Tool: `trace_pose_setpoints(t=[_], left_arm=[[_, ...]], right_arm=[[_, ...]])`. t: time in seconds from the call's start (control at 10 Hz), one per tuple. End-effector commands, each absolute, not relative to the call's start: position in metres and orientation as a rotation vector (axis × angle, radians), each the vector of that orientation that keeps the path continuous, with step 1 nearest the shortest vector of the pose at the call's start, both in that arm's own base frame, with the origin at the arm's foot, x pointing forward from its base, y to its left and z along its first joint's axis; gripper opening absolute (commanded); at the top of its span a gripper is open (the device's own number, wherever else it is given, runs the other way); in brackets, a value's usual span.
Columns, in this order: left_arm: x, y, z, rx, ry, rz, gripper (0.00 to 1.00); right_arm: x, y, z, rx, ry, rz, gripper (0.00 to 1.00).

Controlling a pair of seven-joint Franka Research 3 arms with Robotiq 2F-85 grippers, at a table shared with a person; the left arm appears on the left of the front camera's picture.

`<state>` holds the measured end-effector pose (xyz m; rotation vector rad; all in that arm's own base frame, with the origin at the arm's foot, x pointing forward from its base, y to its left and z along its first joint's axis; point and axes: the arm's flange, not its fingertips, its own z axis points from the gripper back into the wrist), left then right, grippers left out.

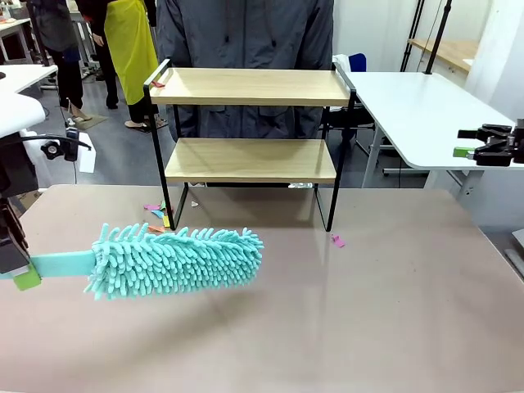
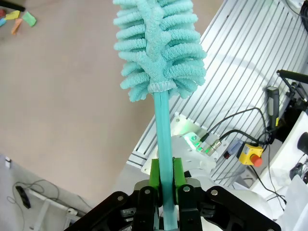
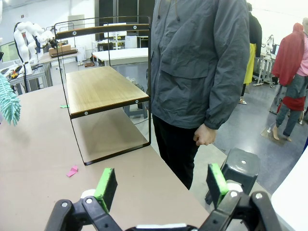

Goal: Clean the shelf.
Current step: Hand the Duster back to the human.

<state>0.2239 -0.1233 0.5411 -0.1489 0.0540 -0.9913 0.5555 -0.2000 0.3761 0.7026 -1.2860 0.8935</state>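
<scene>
A small 2-tier shelf [image 1: 250,123] with 2 light wooden boards on a thin black metal frame stands at the far side of a beige table [image 1: 393,311], with a person in a grey jacket [image 1: 246,33] standing right behind it. Small scraps of coloured paper [image 1: 157,214] lie on the table around the shelf's front left leg, another pink scrap [image 1: 337,241] lies near its front right leg, and a small red scrap [image 1: 158,83] sits at the left end of the top board. The left gripper [image 2: 163,180] enters at the table's left edge, its green pads [image 2: 154,175] closed tight on the flat turquoise handle of a fluffy turquoise duster [image 1: 176,260]. The duster's shaggy head is held level above the table, in front of the shelf and to its left, not touching it. The right gripper [image 3: 162,185] hangs off the table's right side, well apart from the shelf, with its fingers spread wide and nothing between them. From the right wrist, the shelf is seen end-on, with the person's hand [image 3: 204,135] hanging beside the jacket hem and a black stool [image 3: 238,166] on the floor below.
</scene>
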Motion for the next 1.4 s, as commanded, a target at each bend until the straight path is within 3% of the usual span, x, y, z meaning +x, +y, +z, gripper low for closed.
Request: trace_pose_setpoints(t=[0.0,0.1,0.3,0.7,1.1,1.2,1.3], left_arm=[[0.224,-0.124,0.540,-0.158,0.039,-0.995,0.13],[0.224,-0.123,0.541,-0.149,0.054,-0.991,0.13],[0.204,-0.107,0.556,-0.239,-0.083,-1.098,0.13],[0.230,-0.147,0.542,-0.223,-0.227,-1.232,0.13],[0.245,-0.177,0.535,-0.249,-0.269,-1.277,0.13],[0.241,-0.168,0.532,-0.197,-0.251,-1.256,0.13],[0.241,-0.168,0.532,-0.197,-0.251,-1.256,0.13]], right_arm=[[0.555,-0.198,0.378,0.699,-1.284,0.899,1.00],[0.555,-0.200,0.376,0.703,-1.286,0.894,1.00],[0.515,-0.185,0.434,0.723,-1.274,0.921,1.00],[0.444,-0.102,0.505,0.885,-1.150,1.025,1.00],[0.416,-0.032,0.486,1.149,-1.046,1.020,1.00],[0.417,-0.046,0.498,0.991,-1.087,1.065,1.00],[0.417,-0.046,0.498,0.991,-1.087,1.065,1.00]])
